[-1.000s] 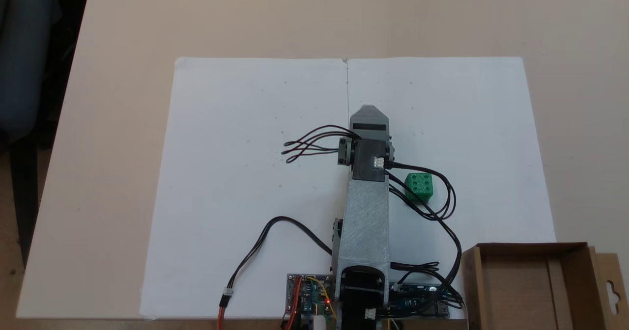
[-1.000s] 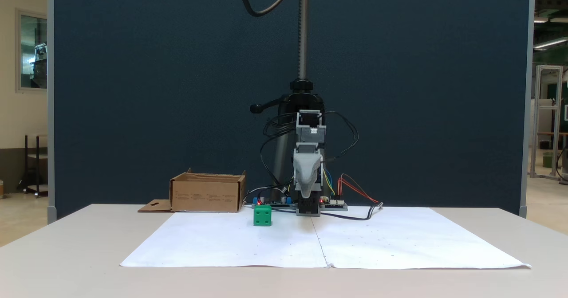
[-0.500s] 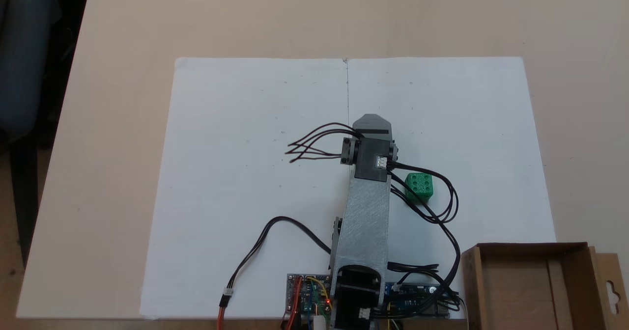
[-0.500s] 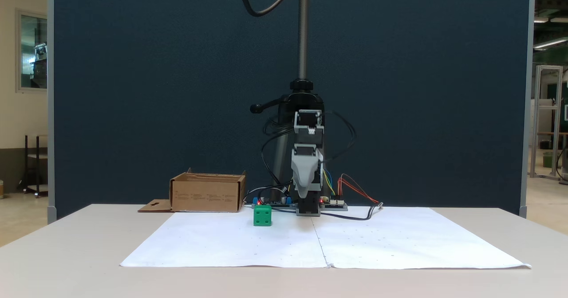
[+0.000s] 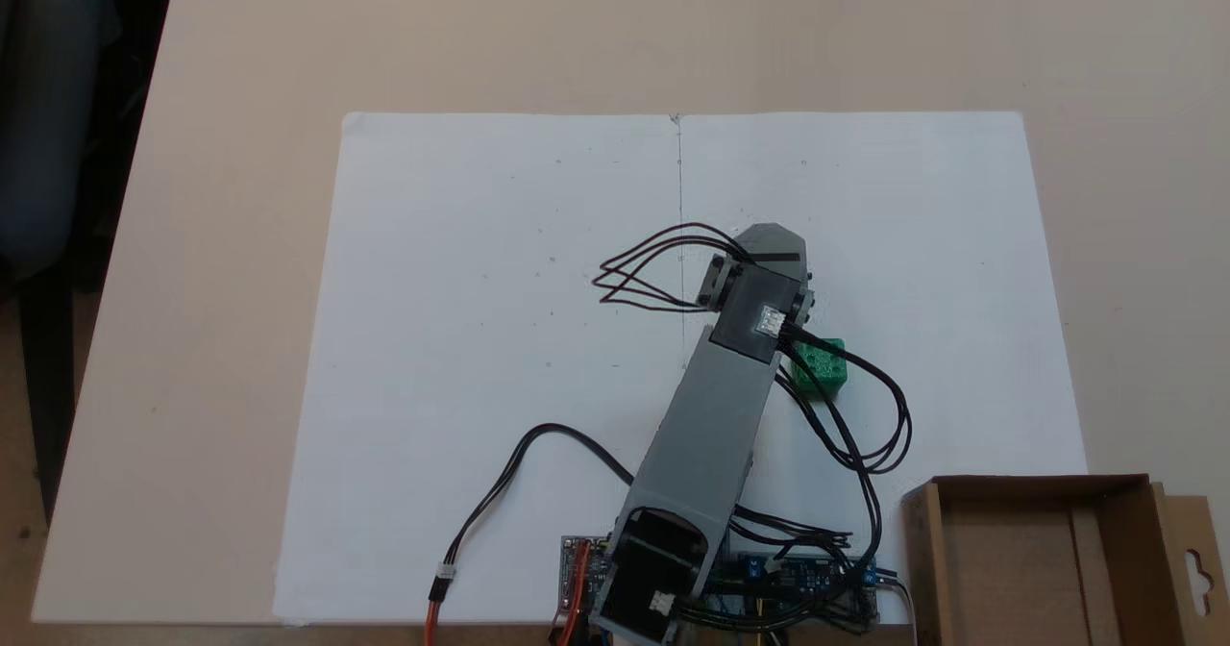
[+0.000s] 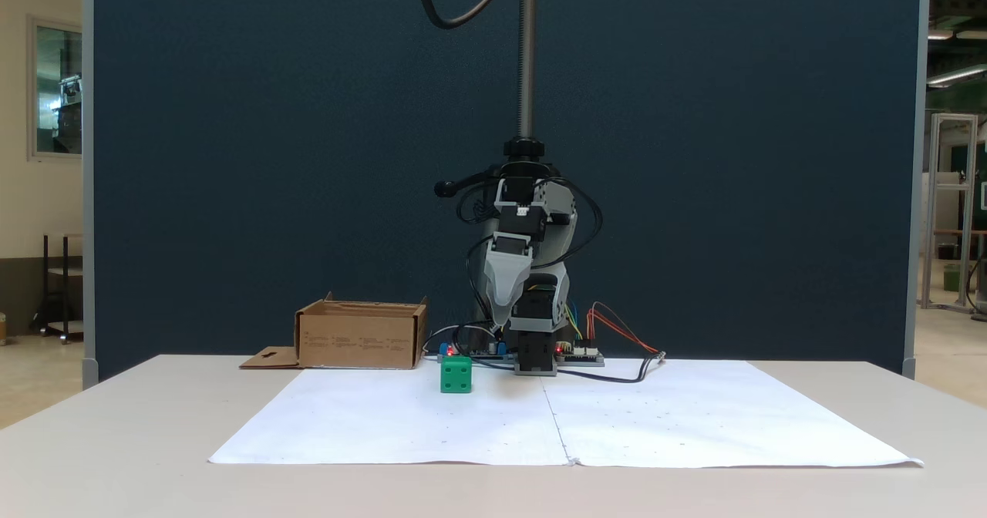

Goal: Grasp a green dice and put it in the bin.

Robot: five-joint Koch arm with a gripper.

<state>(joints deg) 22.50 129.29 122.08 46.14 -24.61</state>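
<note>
Green dice [image 6: 456,375] sits on white paper [image 5: 480,338] toward the counter's bin [image 5: 1043,555] corner; likely light, rigid, slick plastic, best pinched across opposite flat faces; end effector [image 6: 502,319] hovers above, grip state unclear.

The arm [image 5: 716,415] leans over white paper [image 5: 480,338], partly covering the green dice [image 5: 824,369].

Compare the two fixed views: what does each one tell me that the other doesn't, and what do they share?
A fixed view gives the bin's inner floor and cables crossing the green dice. A fixed view gives height: the gripper hangs clear above the white paper. Both share dice, bin, arm and paper.
</note>
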